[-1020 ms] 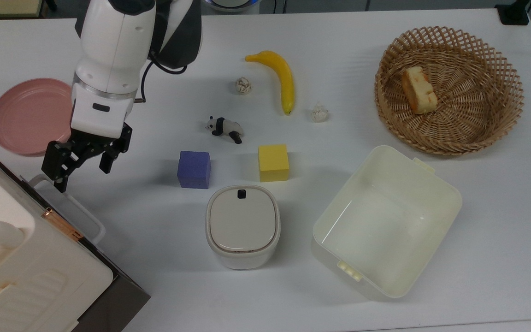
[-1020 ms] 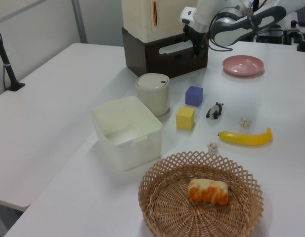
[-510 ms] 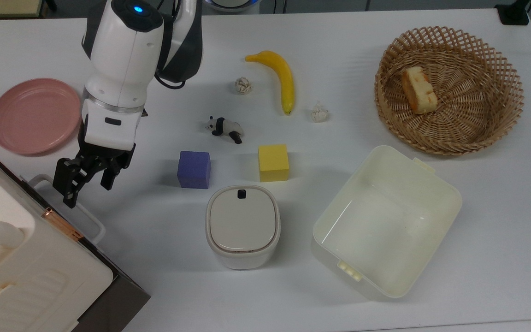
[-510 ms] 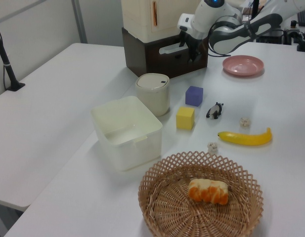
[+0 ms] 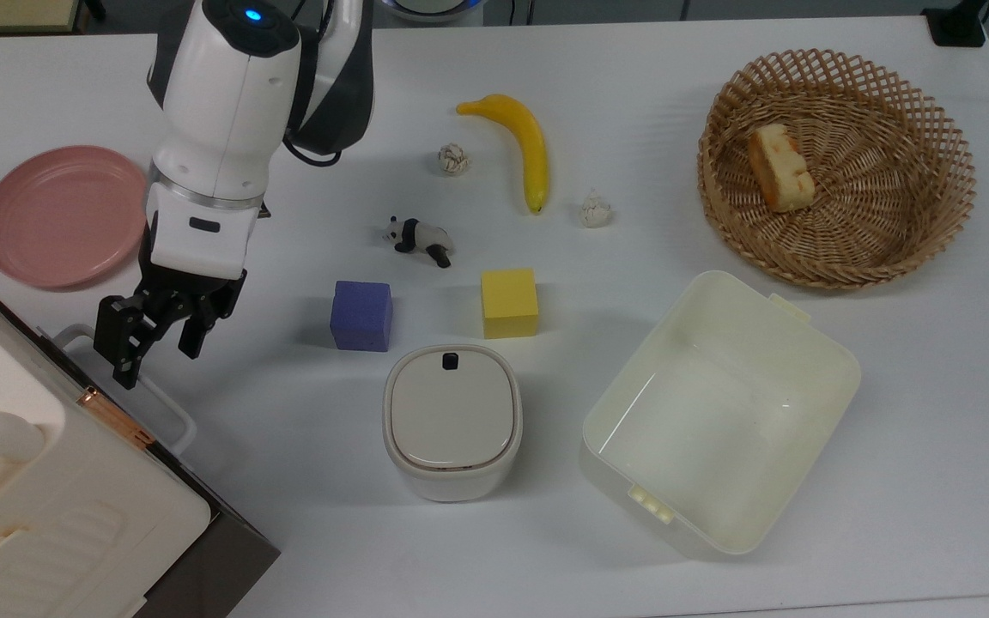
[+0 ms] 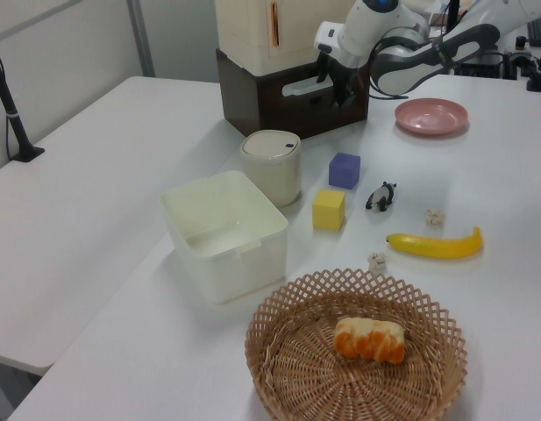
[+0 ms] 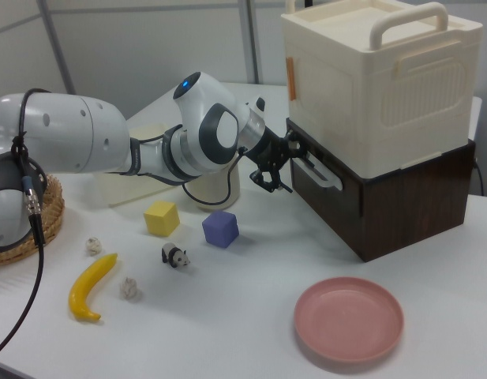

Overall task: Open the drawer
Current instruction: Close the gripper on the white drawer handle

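The cream plastic cabinet (image 7: 377, 87) stands at the lower left of the top view, on a dark brown wooden base. The drawer (image 7: 385, 209) is that base part, with its dark brown front panel and white loop handle (image 5: 130, 378); it looks fully closed, so the task seems not yet started. The white robot arm (image 5: 220, 112) reaches toward this front. Its black two-finger gripper (image 5: 151, 330) is just beside the upper end of the handle in the top view, with the fingers spread apart and nothing between them. I cannot tell if a finger already touches the loop. To do this step well, I think one finger must go behind the bar, then the jaws close firmly, and the pull goes straight away from the front panel. The purple foam cube (image 5: 361, 315) is near, in the pulling direction.
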`<state>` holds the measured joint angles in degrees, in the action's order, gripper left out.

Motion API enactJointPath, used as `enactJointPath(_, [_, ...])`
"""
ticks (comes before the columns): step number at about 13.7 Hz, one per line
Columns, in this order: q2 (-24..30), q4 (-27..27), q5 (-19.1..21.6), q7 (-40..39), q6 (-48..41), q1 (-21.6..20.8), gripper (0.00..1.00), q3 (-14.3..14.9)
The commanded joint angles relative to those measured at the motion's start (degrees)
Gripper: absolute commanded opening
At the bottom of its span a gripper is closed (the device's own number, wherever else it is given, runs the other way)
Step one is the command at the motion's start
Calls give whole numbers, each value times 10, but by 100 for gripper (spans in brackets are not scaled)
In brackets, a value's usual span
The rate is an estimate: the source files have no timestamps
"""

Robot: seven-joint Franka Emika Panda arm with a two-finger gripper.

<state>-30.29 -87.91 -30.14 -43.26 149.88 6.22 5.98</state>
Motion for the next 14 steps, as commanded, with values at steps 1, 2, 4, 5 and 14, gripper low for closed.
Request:
enactJointPath(1, [-3,3,-11,-3,13,2,55,0])
enactJointPath(2, [-3,3,-10,-3,13,1,48,1])
enactJointPath(4, [-3,3,-10,-3,13,-1,29,0])
enactJointPath(5, [-3,3,-10,-2,13,-1,22,0])
enactJointPath(14, [21,-20,-8,42,10,-15,4,1])
